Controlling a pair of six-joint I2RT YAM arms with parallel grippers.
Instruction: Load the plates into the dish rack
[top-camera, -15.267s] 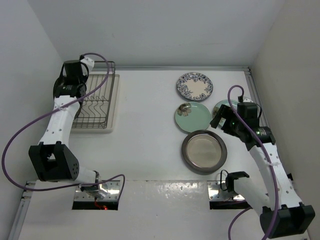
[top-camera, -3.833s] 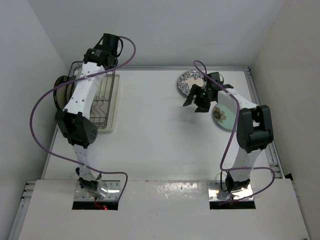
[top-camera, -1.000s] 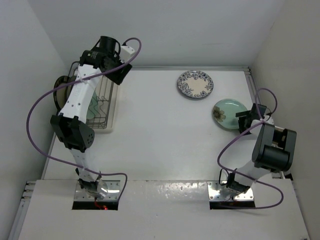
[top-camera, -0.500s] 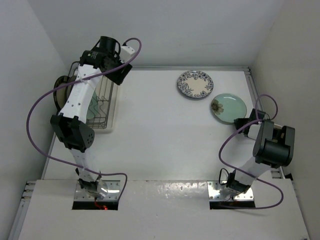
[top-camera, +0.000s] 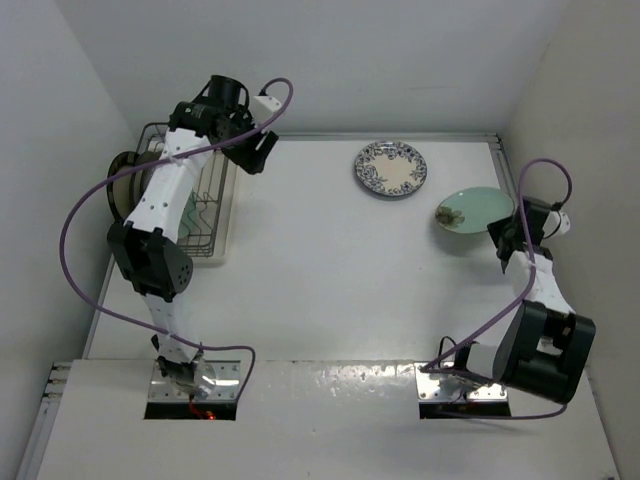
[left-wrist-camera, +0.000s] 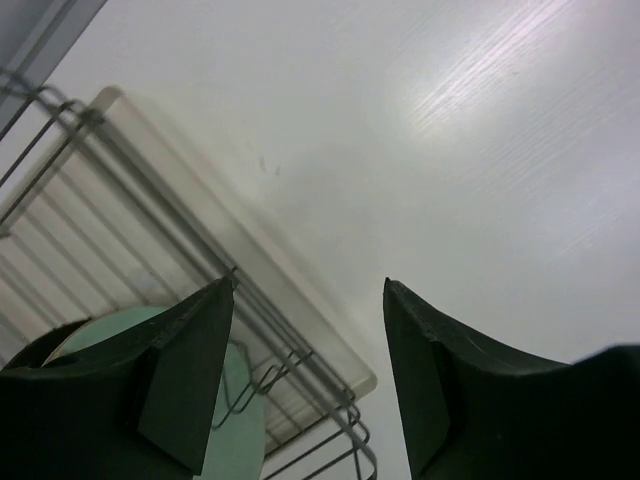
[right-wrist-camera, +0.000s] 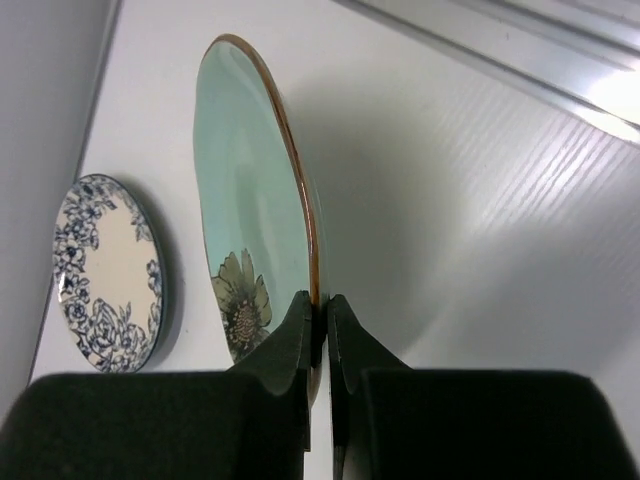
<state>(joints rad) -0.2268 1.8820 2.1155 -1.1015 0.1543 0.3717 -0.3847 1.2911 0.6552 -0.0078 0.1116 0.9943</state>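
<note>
My right gripper (top-camera: 506, 236) is shut on the rim of a mint-green flower plate (top-camera: 470, 209) and holds it tilted off the table near the right wall. In the right wrist view the fingers (right-wrist-camera: 318, 306) pinch the plate's gold edge (right-wrist-camera: 245, 200). The blue-and-white plate (top-camera: 390, 168) lies flat at the back, also shown as the patterned plate (right-wrist-camera: 105, 270). My left gripper (top-camera: 258, 150) hangs open and empty just right of the dish rack (top-camera: 205, 190). The rack holds another mint plate (left-wrist-camera: 245, 440) and a dark-rimmed plate (top-camera: 122, 186), both upright.
The rack's white tray base (left-wrist-camera: 300, 320) ends just below my left gripper (left-wrist-camera: 308, 285). Walls close in on the left, back and right. A metal rail (top-camera: 512, 180) runs along the table's right edge beside the held plate.
My right gripper shut on the mint plate's rim, tipped it up and carried it towards the right wall. The left gripper moved far to the right, away from the rack.
</note>
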